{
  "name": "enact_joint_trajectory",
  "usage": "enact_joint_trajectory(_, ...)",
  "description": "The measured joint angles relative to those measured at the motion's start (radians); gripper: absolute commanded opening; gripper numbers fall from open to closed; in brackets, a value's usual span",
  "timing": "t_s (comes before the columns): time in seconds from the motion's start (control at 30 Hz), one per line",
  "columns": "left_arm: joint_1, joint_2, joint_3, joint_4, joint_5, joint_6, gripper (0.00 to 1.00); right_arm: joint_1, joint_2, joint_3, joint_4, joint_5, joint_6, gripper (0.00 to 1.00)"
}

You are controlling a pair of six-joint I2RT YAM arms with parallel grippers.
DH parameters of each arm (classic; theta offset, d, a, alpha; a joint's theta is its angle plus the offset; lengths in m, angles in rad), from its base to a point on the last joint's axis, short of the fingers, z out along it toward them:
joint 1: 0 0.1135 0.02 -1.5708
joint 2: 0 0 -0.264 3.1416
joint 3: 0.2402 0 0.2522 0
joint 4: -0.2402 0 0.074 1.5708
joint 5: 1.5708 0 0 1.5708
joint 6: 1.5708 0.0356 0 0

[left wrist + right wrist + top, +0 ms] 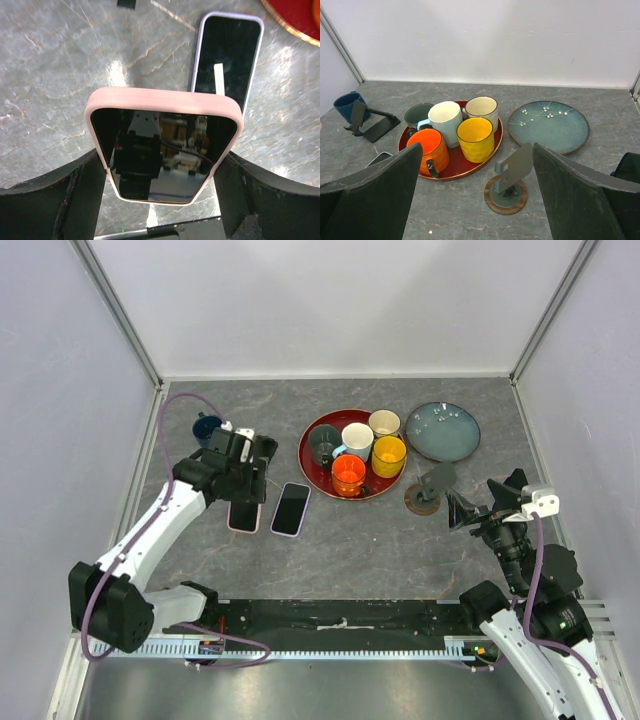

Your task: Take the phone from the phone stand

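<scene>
My left gripper (243,490) is shut on a phone in a pink case (162,145). It grips the phone's two long sides nearer the upper end, screen up, low over the table. A second phone in a lavender case (291,509) lies flat just to its right and also shows in the left wrist view (227,57). An empty black phone stand (372,126) stands at the far left by a blue cup (346,104). An empty grey stand on a round wooden base (428,492) stands at the right. My right gripper (462,510) is open and empty just right of it.
A red tray (312,465) holds several mugs, among them orange (348,475), yellow (388,455) and white (357,440). A blue-green plate (443,431) lies at the back right. White walls enclose the table on three sides.
</scene>
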Motion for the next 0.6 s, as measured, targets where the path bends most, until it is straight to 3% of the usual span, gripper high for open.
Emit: enact_joint_trajectory(0.6,-0.068,0.323,0.018,-0.082,-0.075,0.001,0.63,0.000,0.000,0.000,0.000,-0.002,0.000,0.98)
